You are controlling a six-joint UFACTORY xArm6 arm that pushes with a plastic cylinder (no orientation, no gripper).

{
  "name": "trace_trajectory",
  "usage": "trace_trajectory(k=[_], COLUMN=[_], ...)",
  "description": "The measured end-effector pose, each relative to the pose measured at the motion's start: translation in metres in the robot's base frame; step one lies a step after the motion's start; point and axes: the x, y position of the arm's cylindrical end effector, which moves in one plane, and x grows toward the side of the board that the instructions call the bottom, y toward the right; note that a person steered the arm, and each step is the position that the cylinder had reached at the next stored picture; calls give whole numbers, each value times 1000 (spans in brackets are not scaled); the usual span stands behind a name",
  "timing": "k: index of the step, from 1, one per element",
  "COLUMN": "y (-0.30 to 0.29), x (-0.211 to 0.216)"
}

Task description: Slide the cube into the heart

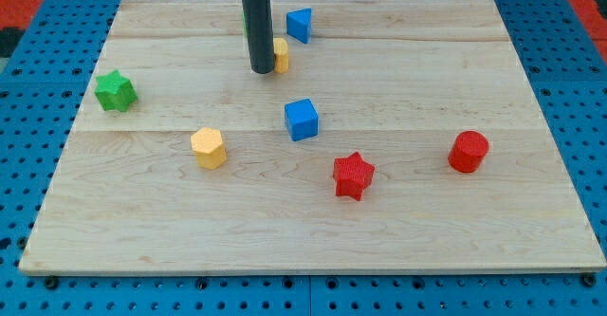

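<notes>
Toward the far middle of the tabletop (142,212), my tip (261,71) rests just left of a yellow block (282,56), partly hidden behind the rod, its shape unclear. No fingers exist on this rod. Nearer, at centre, sits the blue cube (302,120), apart from the tip. A second blue block (300,24) lies far, right of the rod. No heart shape can be made out.
</notes>
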Motion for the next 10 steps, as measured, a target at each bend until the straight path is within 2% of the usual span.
trace_trajectory(k=[1, 2, 3, 4, 5, 6, 7, 8, 9, 10], y=[24, 34, 34, 79, 116, 113, 82, 38, -13, -8], x=[-2, -17, -15, 3, 51, 119, 130, 112, 74, 50])
